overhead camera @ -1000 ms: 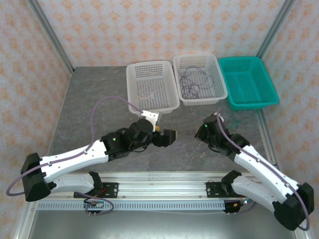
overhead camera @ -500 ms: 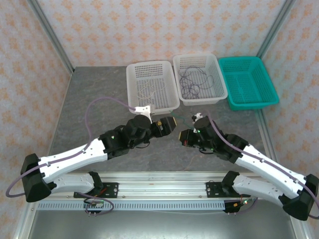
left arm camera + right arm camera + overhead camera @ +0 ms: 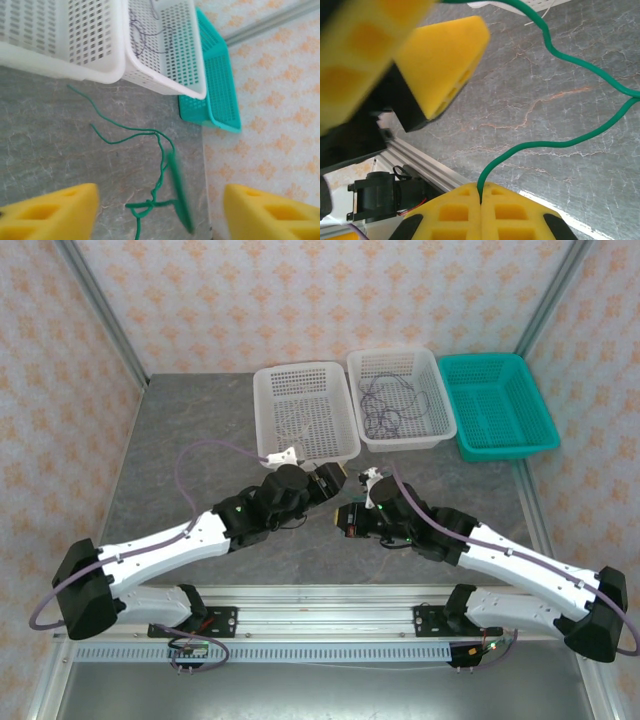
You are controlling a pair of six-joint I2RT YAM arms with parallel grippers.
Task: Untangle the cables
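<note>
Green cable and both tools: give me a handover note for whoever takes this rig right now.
Right tool: shut on the green cable.
Left tool: open, facing a small tangle in that cable, gripping nothing.
Done: dark cables lie in the middle white basket; a pale cable lies in the left white basket.
Left: pull the green tangle apart, then probably drop that cable into the teal basket.
</note>
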